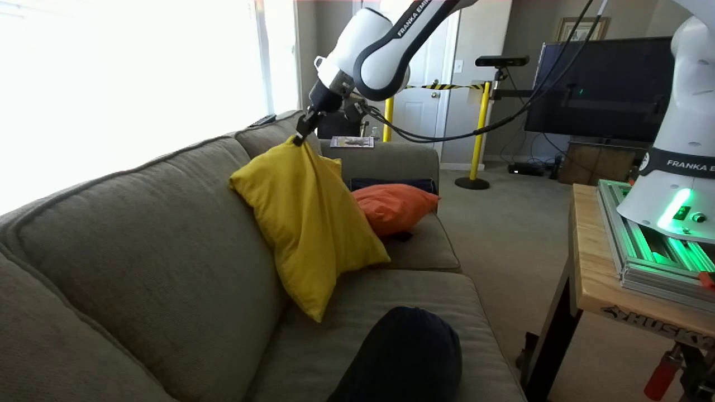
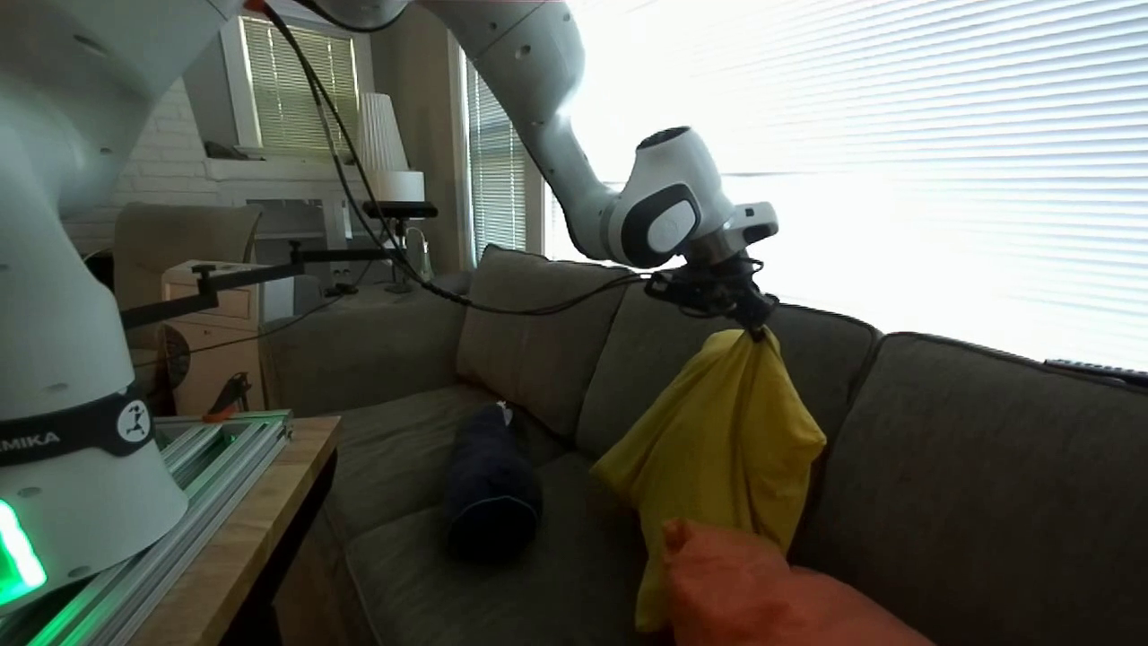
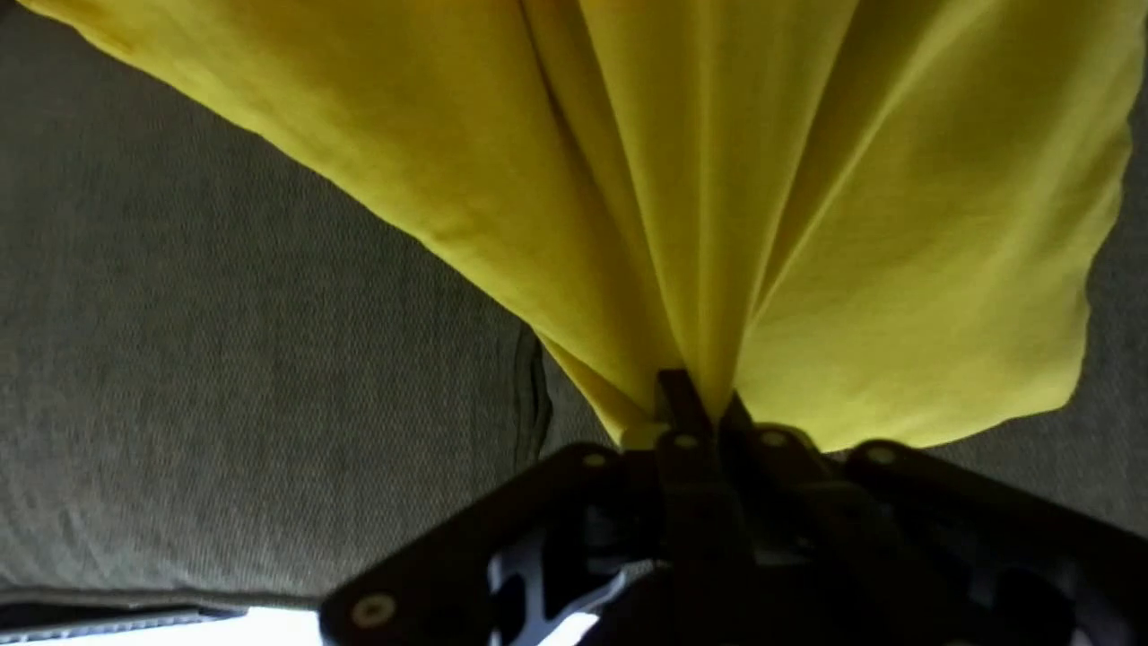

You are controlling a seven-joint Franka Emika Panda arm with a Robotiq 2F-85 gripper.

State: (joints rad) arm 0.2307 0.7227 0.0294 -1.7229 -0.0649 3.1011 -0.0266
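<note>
My gripper (image 1: 300,138) is shut on the top edge of a yellow pillow (image 1: 313,223). In the wrist view the fingers (image 3: 707,408) pinch gathered folds of the yellow cloth (image 3: 556,179). In an exterior view the gripper (image 2: 758,330) is above the yellow pillow (image 2: 726,440), which hangs down in front of the sofa back. Its lower corners reach near the seat; whether they rest on it I cannot tell. An orange pillow (image 1: 395,207) lies beside it on the seat, and also shows in an exterior view (image 2: 762,592), overlapping the yellow pillow's lower part.
The grey sofa (image 1: 151,268) has a high back along a bright window. A dark blue bolster (image 2: 493,484) lies on the seat. A remote (image 1: 262,120) is on the backrest, a magazine (image 1: 352,142) on the armrest. The robot's wooden table (image 1: 586,251) faces the sofa.
</note>
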